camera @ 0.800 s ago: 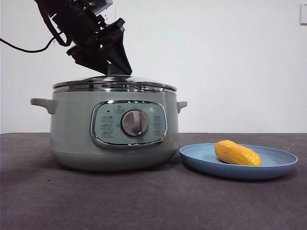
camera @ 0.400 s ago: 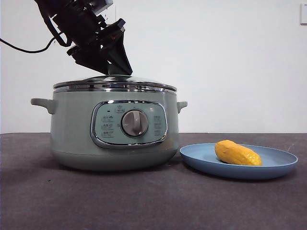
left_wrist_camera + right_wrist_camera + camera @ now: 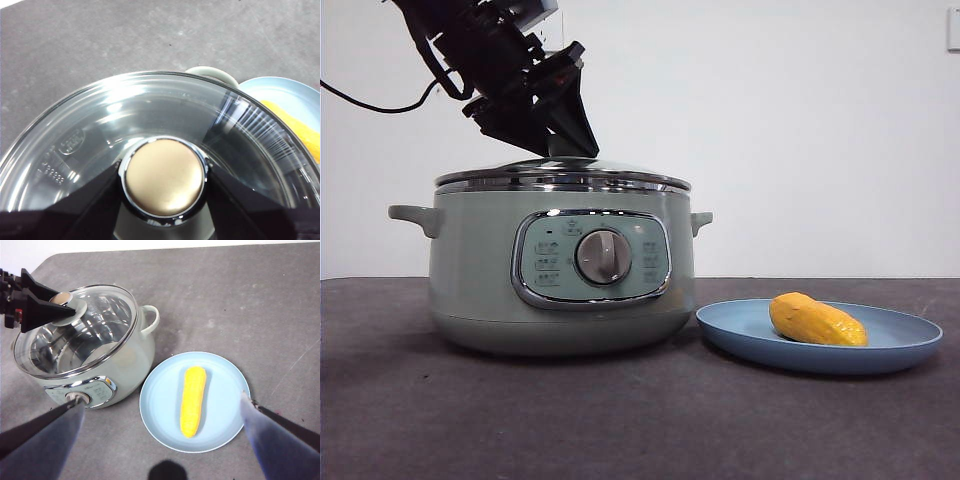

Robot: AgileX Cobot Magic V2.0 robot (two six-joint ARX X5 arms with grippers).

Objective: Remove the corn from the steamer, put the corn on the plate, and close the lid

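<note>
The steamer (image 3: 470,270) stands left of centre with the glass lid (image 3: 560,172) resting on its rim. My left gripper (image 3: 565,145) comes down from the upper left, its jaws closed on either side of the lid's knob (image 3: 164,177). The right wrist view shows that gripper (image 3: 55,310) at the knob too. The corn (image 3: 817,320) lies on the light-blue plate (image 3: 900,345) to the right of the steamer. My right gripper (image 3: 161,400) is open and empty, high above the plate (image 3: 160,410) and corn (image 3: 193,400), and out of the front view.
The dark grey table (image 3: 640,420) runs in front of the steamer and plate. A black cable (image 3: 380,100) hangs from the left arm at the upper left. The steamer's side handle (image 3: 150,320) points toward the plate.
The steamer with its lid has shifted a few pixels to the right, and the left gripper has stayed on the knob. The corn and plate have not moved.
</note>
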